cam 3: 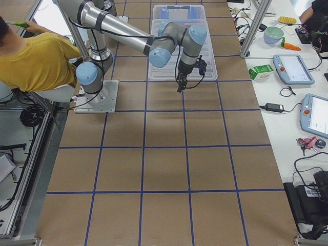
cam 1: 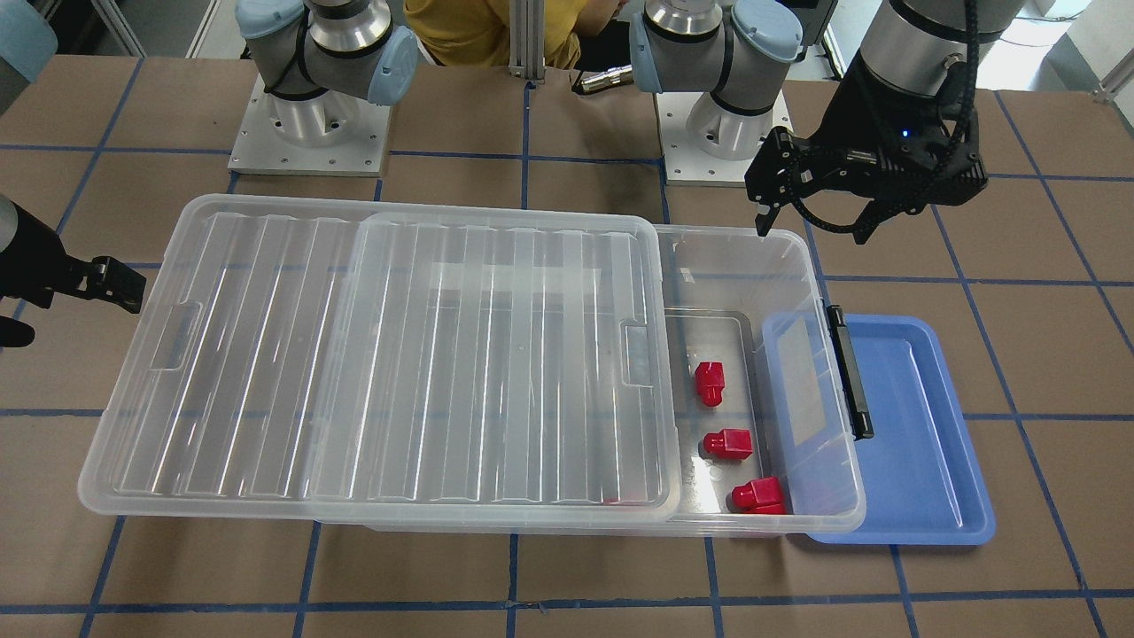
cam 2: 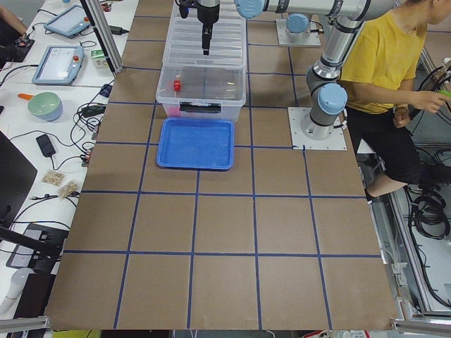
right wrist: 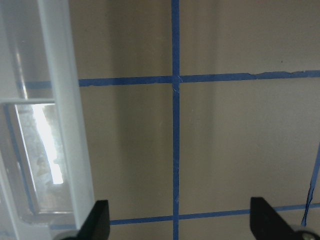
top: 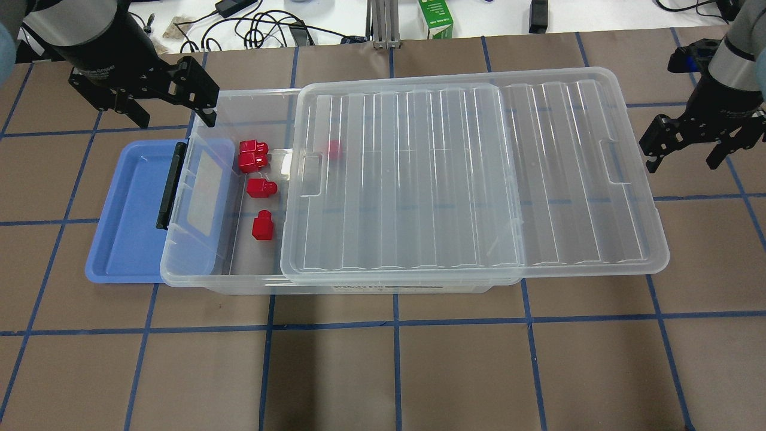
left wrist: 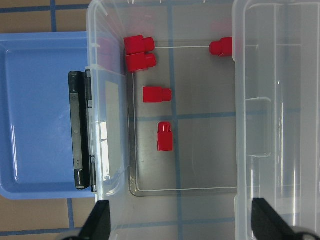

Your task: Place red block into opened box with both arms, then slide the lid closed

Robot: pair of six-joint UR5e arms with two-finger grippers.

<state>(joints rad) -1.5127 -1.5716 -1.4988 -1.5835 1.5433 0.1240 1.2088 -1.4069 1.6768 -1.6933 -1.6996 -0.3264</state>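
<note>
Small red plastic blocks [top: 261, 188] lie on the floor of the big clear plastic box [top: 251, 91], at its uncovered end by the black latch bar [top: 169, 185] — one sits under the edge of the ribbed clear plastic lid [top: 455, 179]. The left gripper [top: 176, 120] hangs spread wide over that end's far corner. The right gripper [top: 682, 161] is spread too — over the brown table [top: 383, 371], just past the lid's other end.

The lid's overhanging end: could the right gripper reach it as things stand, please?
Probably yes: the right gripper hangs open just beyond the overhanging end of the lid, with nothing between them.
</note>
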